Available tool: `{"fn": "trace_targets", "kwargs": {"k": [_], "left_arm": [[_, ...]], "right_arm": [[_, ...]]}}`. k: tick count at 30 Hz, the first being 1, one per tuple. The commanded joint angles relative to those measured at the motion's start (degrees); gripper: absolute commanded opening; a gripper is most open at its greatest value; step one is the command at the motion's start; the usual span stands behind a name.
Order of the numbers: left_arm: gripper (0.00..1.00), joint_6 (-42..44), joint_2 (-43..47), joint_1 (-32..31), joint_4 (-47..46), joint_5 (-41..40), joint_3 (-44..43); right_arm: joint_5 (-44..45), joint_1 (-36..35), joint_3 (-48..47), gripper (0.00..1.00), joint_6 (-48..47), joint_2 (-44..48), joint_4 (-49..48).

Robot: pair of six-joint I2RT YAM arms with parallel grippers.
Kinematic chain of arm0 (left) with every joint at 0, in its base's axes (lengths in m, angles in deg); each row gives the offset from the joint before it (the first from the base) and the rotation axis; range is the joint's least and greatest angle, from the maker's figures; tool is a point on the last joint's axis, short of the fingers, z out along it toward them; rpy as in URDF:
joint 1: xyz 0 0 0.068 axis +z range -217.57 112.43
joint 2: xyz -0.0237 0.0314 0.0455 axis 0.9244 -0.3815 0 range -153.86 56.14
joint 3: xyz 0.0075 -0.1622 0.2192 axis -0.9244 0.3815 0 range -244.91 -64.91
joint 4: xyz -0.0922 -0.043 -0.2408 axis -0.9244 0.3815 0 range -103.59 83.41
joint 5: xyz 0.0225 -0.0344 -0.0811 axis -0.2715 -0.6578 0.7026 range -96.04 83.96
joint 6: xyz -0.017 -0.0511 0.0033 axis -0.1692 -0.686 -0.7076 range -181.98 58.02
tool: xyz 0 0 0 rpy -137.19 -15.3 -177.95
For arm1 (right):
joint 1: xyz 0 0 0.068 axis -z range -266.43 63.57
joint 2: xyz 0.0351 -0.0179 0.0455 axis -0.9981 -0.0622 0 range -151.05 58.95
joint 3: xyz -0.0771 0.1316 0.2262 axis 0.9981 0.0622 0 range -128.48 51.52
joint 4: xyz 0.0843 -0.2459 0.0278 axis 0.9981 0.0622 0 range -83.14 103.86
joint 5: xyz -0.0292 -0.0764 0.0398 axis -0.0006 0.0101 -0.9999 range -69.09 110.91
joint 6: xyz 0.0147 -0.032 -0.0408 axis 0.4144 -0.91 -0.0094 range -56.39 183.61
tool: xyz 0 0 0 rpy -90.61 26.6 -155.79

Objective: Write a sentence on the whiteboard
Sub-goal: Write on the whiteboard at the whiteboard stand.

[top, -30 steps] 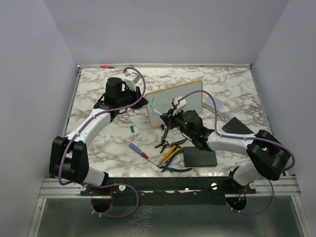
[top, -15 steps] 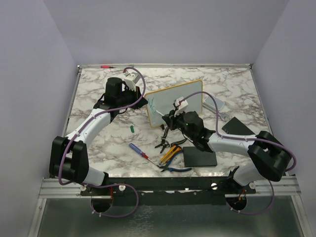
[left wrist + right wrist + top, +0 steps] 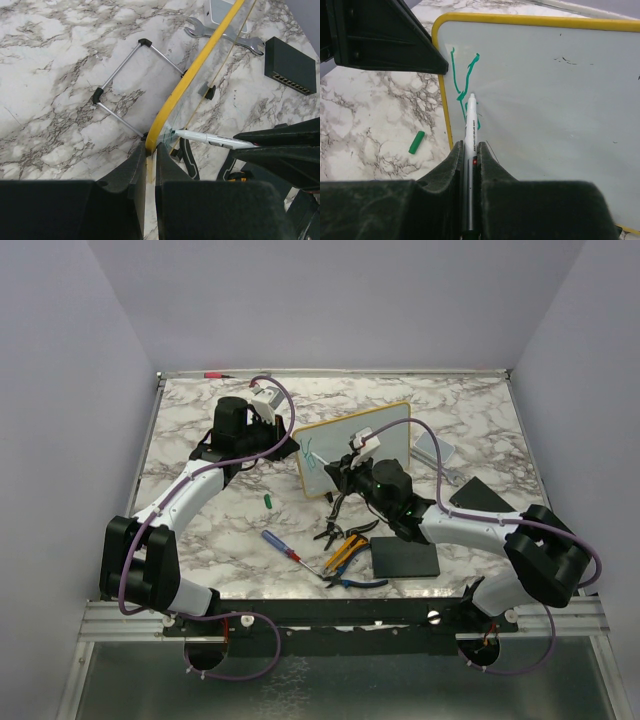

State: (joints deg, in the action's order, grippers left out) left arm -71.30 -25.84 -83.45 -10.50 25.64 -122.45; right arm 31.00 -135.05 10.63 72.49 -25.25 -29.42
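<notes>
The whiteboard (image 3: 355,448), white with a yellow frame, stands tilted mid-table. My left gripper (image 3: 149,150) is shut on its yellow left edge (image 3: 165,117). My right gripper (image 3: 470,146) is shut on a white marker (image 3: 469,125), whose tip touches the board (image 3: 545,100) near its left edge. The sentence (image 3: 465,82) is only a few teal-green strokes beside the frame, also faint in the top view (image 3: 312,455). The marker (image 3: 210,139) shows in the left wrist view, tip at the board.
A green marker cap (image 3: 268,499) lies left of the board. Pliers and a screwdriver (image 3: 282,544) lie in front. A flat black pad (image 3: 405,559) is at front right, a black box (image 3: 480,497) at right, a wrench (image 3: 220,37) right of the board.
My right gripper has shifted the marker slightly up and left on the board, and the green strokes have grown a little. The left arm has not moved.
</notes>
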Motion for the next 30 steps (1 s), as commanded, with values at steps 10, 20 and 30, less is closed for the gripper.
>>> {"fn": "trace_targets", "kwargs": {"k": [10, 20, 30], "left_arm": [[0.04, 0.7, 1.2, -0.1, 0.1, -1.3, -1.0], [0.04, 0.8, 1.2, -0.1, 0.1, -1.3, -1.0], [0.04, 0.8, 1.4, -0.1, 0.1, -1.3, -1.0]], "right_arm": [[2.5, 0.4, 3.7, 0.01, -0.8, 5.4, 0.3], [1.3, 0.4, 1.6, 0.01, -1.2, 1.8, -0.8], [2.5, 0.4, 1.7, 0.01, -1.3, -0.1, -0.8]]}}
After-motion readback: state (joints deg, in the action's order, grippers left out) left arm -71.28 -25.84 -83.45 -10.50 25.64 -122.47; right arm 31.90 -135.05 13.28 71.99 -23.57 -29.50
